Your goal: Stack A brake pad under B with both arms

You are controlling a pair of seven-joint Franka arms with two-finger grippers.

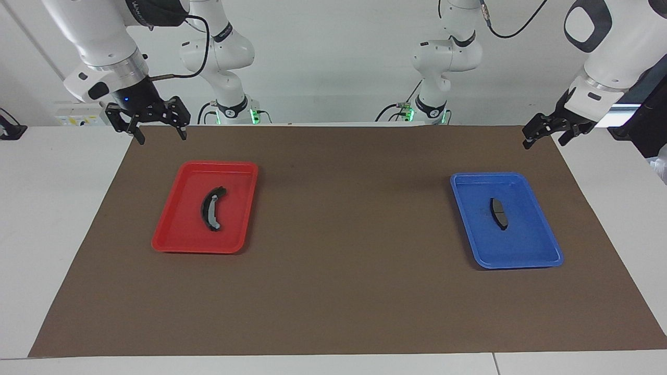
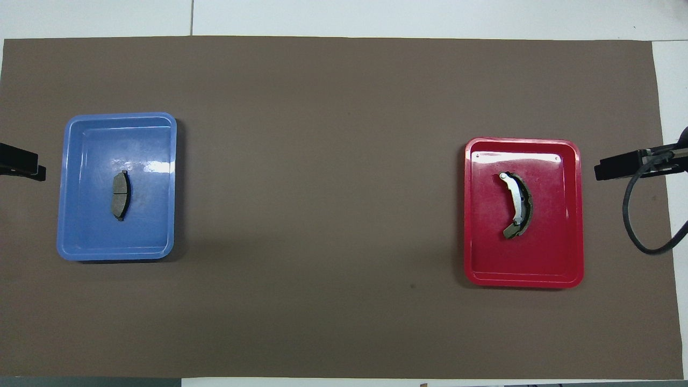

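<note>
The A brake pad [image 1: 499,212] lies flat in the middle of the blue tray [image 1: 542,258], toward the left arm's end of the surface [image 1: 344,291]. B [image 1: 212,209] lies flat in the middle of the red tray [image 1: 172,245], well apart from the blue tray, toward the right arm's end.

Both long axes run roughly from the robots' edge of the surface outward. The pad's thin groove crosses its middle. B's curve bulges away from the blue tray, its light grey strip along the inner side.

Both pieces look stiff, dense and heavy for their size, not fragile, with low profiles that leave little edge to catch. My judgement: grip each across its short width near the middle, the pad at the groove, so neither tips.

The left pincer [image 1: 544,136] hangs over the surface's edge nearest the blue tray, jaws wide, holding nothing. The right pincer [image 1: 156,134] hangs over the edge nearest the red tray, also wide and empty.
</note>
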